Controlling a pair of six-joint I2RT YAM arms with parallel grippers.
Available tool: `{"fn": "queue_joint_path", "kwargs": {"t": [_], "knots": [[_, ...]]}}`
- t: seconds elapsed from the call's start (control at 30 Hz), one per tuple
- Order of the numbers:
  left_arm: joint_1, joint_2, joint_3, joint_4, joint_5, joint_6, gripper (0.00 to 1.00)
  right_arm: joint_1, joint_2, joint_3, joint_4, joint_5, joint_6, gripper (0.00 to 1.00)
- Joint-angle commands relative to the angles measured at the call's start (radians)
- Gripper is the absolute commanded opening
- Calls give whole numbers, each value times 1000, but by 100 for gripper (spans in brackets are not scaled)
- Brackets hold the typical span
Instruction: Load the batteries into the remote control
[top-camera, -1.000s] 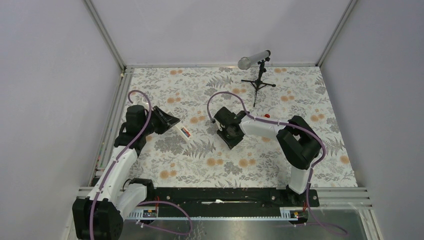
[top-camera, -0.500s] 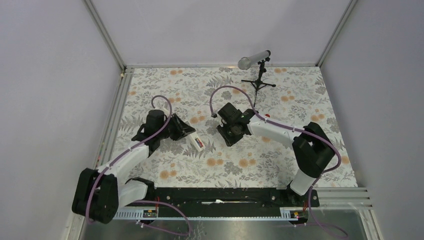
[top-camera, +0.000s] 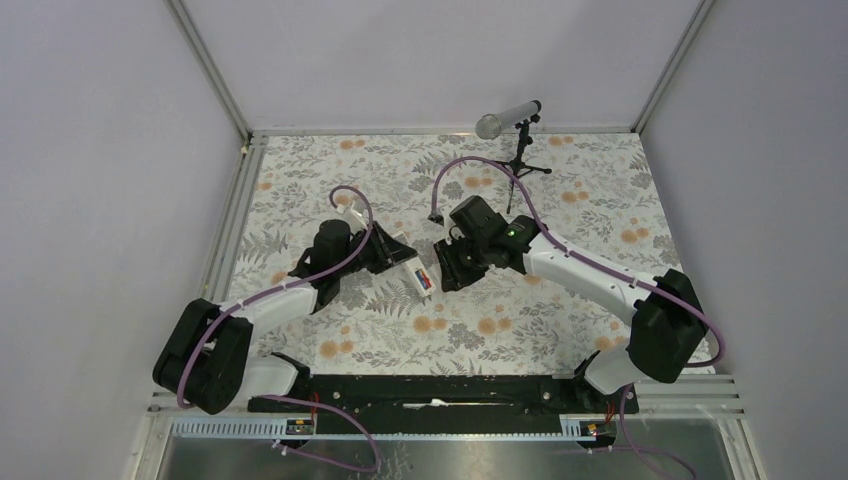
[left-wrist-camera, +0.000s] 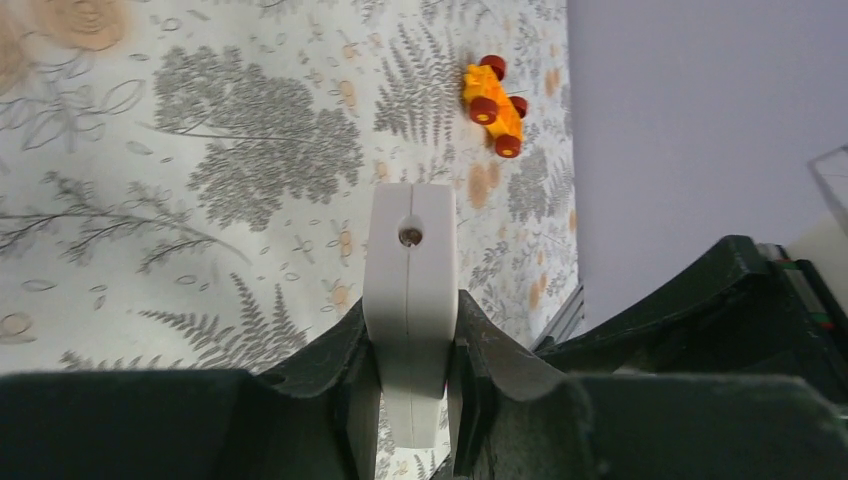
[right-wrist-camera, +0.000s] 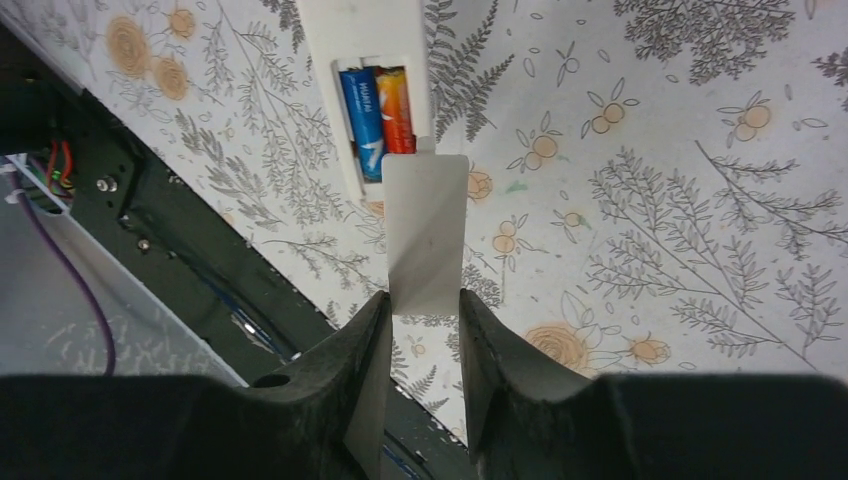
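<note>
The white remote control (top-camera: 421, 277) is held above the table near the middle by my left gripper (top-camera: 402, 258), which is shut on it. In the left wrist view the remote (left-wrist-camera: 410, 262) stands end-on between the fingers of that gripper (left-wrist-camera: 410, 335). In the right wrist view the remote (right-wrist-camera: 362, 50) lies back-up with its compartment open; a blue battery (right-wrist-camera: 361, 118) and a red battery (right-wrist-camera: 397, 122) sit side by side inside. My right gripper (right-wrist-camera: 425, 312) is shut on the loose white cover piece (right-wrist-camera: 427, 235), whose tab end is right at the compartment's edge. The right gripper (top-camera: 450, 268) is just right of the remote.
An orange toy car with red wheels (left-wrist-camera: 493, 95) lies on the floral mat beyond the remote. A microphone on a small tripod (top-camera: 512, 122) stands at the back. The black base rail (top-camera: 430, 388) runs along the near edge.
My left arm has swung right, carrying the remote from the left side to the middle. My right gripper has risen and turned, and the two grippers are now close together.
</note>
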Motion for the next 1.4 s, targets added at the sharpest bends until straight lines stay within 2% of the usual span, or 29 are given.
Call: {"fn": "queue_joint_path", "kwargs": {"t": [0.0, 0.6, 1.37], "knots": [[-30, 9, 1, 196, 6, -54, 0, 10, -42, 26, -13, -72, 70, 35], [-79, 63, 53, 195, 20, -209, 0, 22, 9, 58, -27, -54, 52, 35], [-78, 32, 64, 147, 30, -168, 0, 30, 54, 80, -52, -16, 30, 35]]}}
